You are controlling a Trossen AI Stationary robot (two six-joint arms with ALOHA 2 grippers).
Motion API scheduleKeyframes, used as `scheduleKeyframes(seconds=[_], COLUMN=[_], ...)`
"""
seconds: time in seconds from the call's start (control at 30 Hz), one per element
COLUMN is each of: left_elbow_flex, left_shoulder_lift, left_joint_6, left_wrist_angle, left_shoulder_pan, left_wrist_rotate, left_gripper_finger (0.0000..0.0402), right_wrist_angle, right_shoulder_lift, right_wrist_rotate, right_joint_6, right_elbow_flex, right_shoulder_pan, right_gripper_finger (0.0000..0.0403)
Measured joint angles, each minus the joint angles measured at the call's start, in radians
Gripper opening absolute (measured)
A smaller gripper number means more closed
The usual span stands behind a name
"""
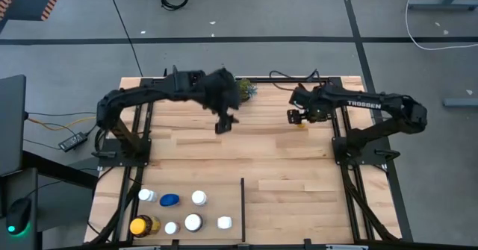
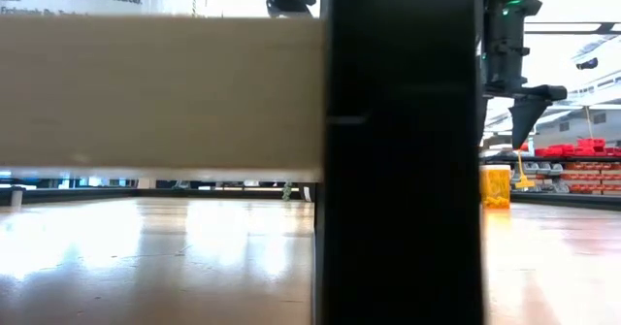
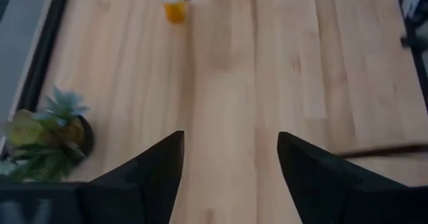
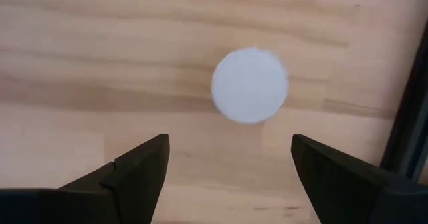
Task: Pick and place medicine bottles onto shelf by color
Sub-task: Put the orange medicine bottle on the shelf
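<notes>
**Q:** Right gripper (image 4: 229,167), what is it doing?

**A:** Its two dark wedge-shaped fingers are spread wide and hold nothing. It hangs above an orange bottle (image 4: 249,85), whose round, smooth white cap shows in the wrist view. In the low view that bottle (image 2: 496,186) is translucent orange and stands upright on the glossy, pale wood planks of the table (image 1: 284,142).

**Q:** And the arm's pose?

**A:** From its base by the right black rail it reaches inward, with the wrist bent downward.

**Q:** The left gripper?

**A:** The left gripper (image 3: 229,164) is also parted and empty, raised over bare planks mid-table, its arm arched from the left rail. A small green potted plant (image 3: 47,134) sits just beside the far edge.

**Q:** The other bottles?

**A:** Seven medicine bottles (image 1: 179,213) cluster at the near left, beside the short black divider bar (image 1: 243,209): mostly white-capped, one blue, one larger amber with a yellow lid.
</notes>
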Motion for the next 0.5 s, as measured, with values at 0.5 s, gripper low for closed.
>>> scheduleKeyframes(seconds=[0.5], left_elbow_flex=[0.0], left_shoulder_lift=[0.0], left_joint_6=[-0.023], left_wrist_angle=[0.062], left_shoulder_pan=[0.063], left_wrist_rotate=[0.084], left_gripper_finger=[0.0236], right_wrist_angle=[0.05], right_shoulder_lift=[0.174], right_wrist_rotate=[-0.014], right_joint_6=[-0.12], right_elbow_flex=[0.0], right_shoulder_pan=[-0.115], right_gripper_finger=[0.0335])
